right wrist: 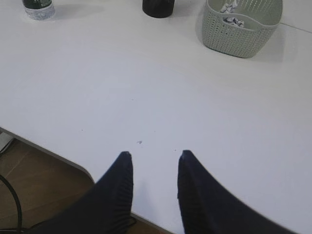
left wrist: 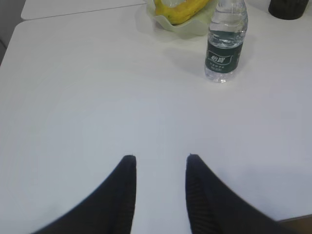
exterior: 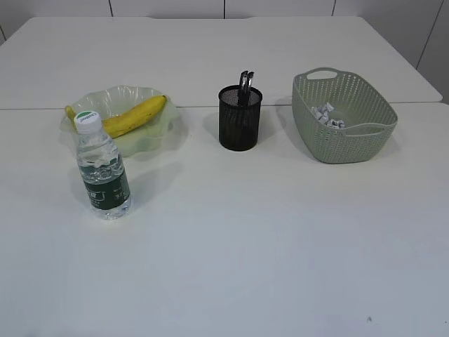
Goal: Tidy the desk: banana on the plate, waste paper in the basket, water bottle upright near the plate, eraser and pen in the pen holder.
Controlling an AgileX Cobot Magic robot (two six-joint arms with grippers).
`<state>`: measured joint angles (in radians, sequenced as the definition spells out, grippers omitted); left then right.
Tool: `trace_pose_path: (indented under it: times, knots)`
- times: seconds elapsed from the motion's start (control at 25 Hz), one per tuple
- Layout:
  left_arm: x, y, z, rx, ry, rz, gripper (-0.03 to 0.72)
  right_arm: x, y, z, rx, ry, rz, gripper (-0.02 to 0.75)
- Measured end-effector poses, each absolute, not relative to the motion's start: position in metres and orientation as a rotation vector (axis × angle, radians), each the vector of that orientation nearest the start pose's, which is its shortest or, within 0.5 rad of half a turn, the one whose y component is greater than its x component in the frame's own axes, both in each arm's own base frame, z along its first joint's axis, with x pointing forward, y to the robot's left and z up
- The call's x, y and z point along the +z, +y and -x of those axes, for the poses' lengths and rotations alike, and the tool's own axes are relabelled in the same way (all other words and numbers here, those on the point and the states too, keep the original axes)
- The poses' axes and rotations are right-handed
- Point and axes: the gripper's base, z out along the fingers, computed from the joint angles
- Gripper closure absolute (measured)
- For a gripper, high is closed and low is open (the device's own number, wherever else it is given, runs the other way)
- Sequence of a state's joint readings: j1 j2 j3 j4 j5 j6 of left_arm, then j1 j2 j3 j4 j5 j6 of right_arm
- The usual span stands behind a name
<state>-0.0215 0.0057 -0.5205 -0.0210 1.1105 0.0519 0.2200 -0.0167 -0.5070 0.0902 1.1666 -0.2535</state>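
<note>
1. The left pincer (left wrist: 158,158) is held above the bare white table (left wrist: 97,97) with its two dark fingers apart. It holds nothing.
2. The right pincer (right wrist: 153,155) is over the near edge of the table. Its fingers are apart too, and it holds nothing.
3. The banana (exterior: 135,116) lies on the pale green plate (exterior: 158,133).
4. The water bottle (exterior: 103,168) stands up straight just in front of the plate, with its cap on.
5. The black pen holder (exterior: 240,118) stands between the plate and the basket (exterior: 344,116). The pen (exterior: 245,81) sticks out of its top. I cannot see the eraser.
6. The crumpled paper (exterior: 327,116) lies inside the basket.
</note>
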Motion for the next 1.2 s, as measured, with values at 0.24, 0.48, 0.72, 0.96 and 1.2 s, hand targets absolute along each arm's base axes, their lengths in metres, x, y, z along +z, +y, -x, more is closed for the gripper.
trace_pose_path:
  times: [0.24, 0.48, 0.72, 0.96, 1.2]
  knots:
    - [0.2790, -0.0015, 0.0086, -0.007, 2.078, -0.078, 0.449, 0.2709, 0.0039, 0.0143, 0.080, 2.065, 0.497, 0.499]
    - [0.2790, -0.0015, 0.0086, -0.007, 2.078, -0.078, 0.449, 0.2711, 0.0051, 0.0138, 0.042, 2.087, 0.379, 0.499]
    - [0.2790, -0.0015, 0.0086, -0.007, 2.078, -0.078, 0.449, 0.2711, 0.0064, 0.0132, -0.007, 2.104, 0.268, 0.499]
    - [0.2790, -0.0015, 0.0086, -0.007, 2.078, -0.078, 0.449, 0.2711, 0.0065, 0.0131, -0.010, 2.105, 0.256, 0.499]
    - [0.2790, -0.0015, 0.0086, -0.007, 2.078, -0.078, 0.449, 0.2711, 0.0065, 0.0131, -0.009, 2.105, 0.254, 0.499]
